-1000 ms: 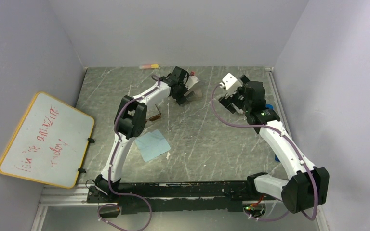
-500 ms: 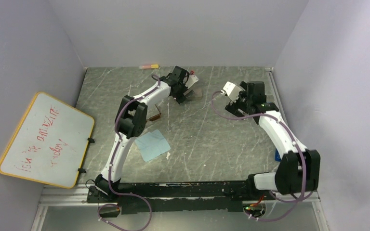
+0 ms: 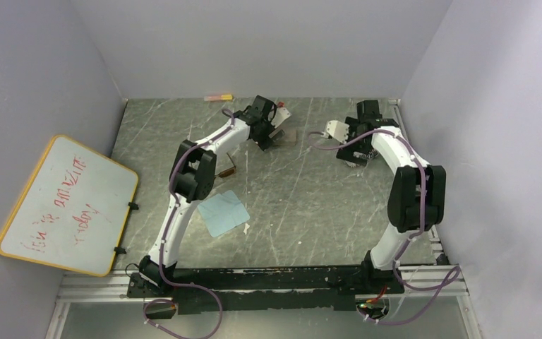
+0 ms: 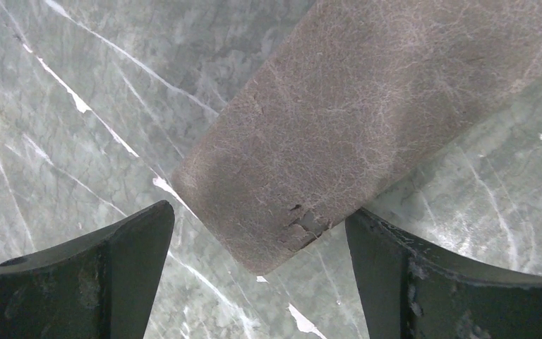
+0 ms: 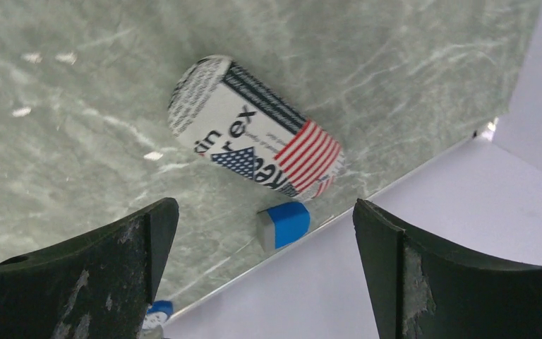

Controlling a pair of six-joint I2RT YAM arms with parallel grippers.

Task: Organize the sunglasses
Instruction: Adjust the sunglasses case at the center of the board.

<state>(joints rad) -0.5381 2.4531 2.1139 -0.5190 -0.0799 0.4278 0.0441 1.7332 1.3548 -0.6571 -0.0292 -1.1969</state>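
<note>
One pair of sunglasses, thin-framed with brown lenses, lies on the marble table beside my left arm's elbow, partly hidden by it. My left gripper is far from them at the back middle. It is open, and its jaws straddle the squared end of a brown case without touching it. My right gripper is open and empty near the right wall. It hovers above a white printed case with a flag pattern.
A light-blue cloth lies flat near the left arm. A blue-and-grey eraser sits by the table's right edge rail. A whiteboard leans at the left. A pink-and-yellow object lies at the back wall.
My right arm has lowered its gripper and turned it. The left arm has stayed at the brown case. Both grippers stay open.
</note>
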